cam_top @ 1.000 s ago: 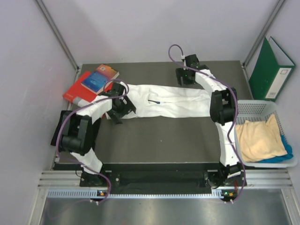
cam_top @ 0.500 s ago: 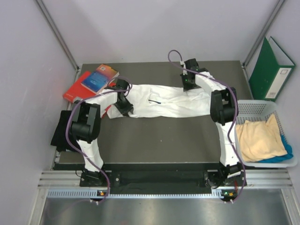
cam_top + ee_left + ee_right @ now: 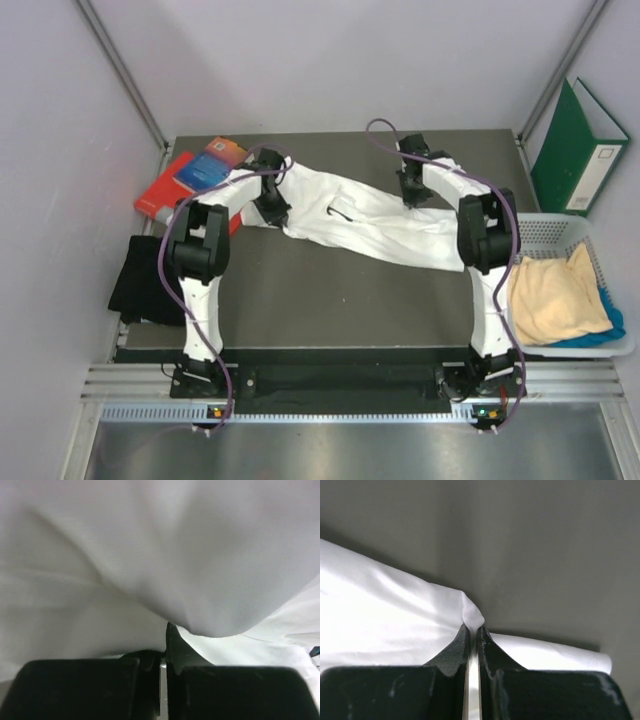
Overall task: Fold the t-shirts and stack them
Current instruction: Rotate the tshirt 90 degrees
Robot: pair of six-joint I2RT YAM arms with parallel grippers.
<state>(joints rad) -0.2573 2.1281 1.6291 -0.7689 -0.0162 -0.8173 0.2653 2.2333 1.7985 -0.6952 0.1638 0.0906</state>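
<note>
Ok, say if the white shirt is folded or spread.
Folded into a narrow band; left gripper and right gripper pinch the white shirt.

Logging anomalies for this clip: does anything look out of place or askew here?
Yes. The black shirt hangs over the table's left edge, not stacked. The white shirt, pinched by the left gripper and right gripper, lies bunched in a slanted strip rather than spread flat.

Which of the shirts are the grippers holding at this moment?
The white shirt, pinched by both the left gripper and right gripper. The black shirt lies at the left edge of the table; the yellow shirt and blue shirt sit in the basket.
</note>
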